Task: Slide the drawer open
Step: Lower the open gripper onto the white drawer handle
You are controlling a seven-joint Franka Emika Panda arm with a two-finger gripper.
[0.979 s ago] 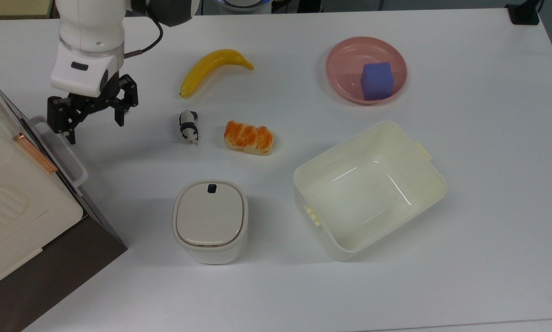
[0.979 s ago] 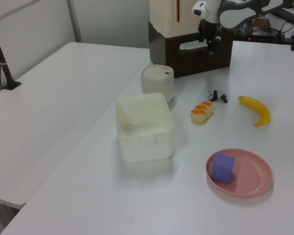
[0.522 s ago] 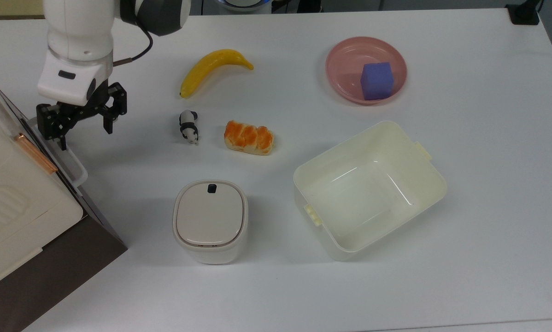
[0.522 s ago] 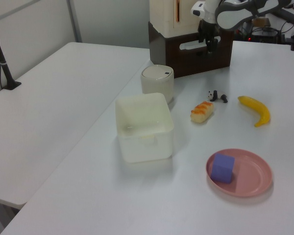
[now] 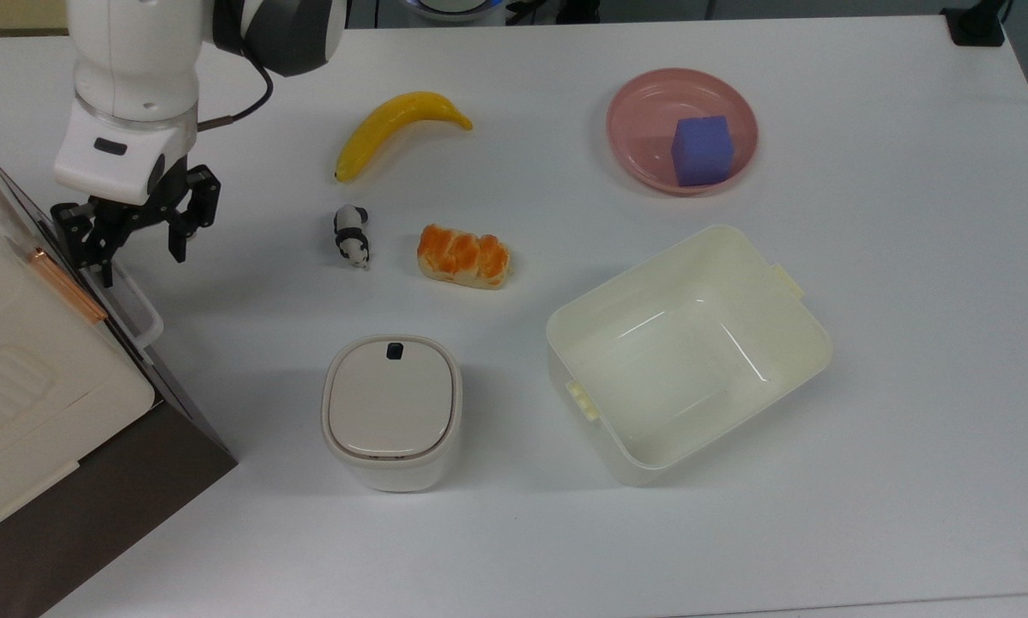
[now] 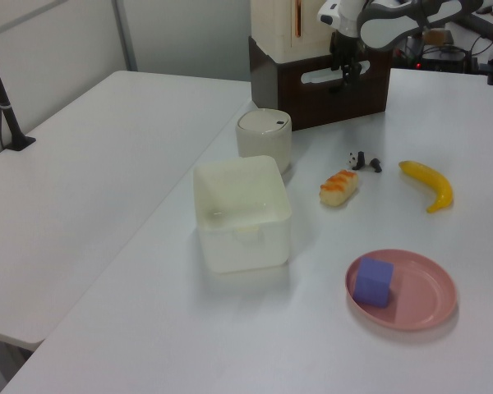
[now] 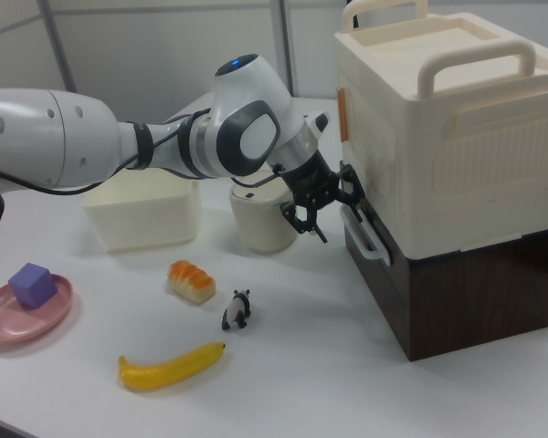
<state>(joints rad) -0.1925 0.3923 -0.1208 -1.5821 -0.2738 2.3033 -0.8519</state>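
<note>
The hand (image 5: 132,240) is seen spread at the drawer's white loop handle (image 5: 128,300), one finger (image 5: 85,249) set by the bar's far end, the other (image 5: 181,230) out over the bench (image 5: 565,532). The drawer (image 7: 438,292), dark-fronted beneath a cream box (image 7: 457,128), is judged shut at the top view's left edge. The approach appears nearly done; whether the bar is already straddled cannot be told. A closing pinch on the bar, then a straight pull away from the cabinet, is called for next.
</note>
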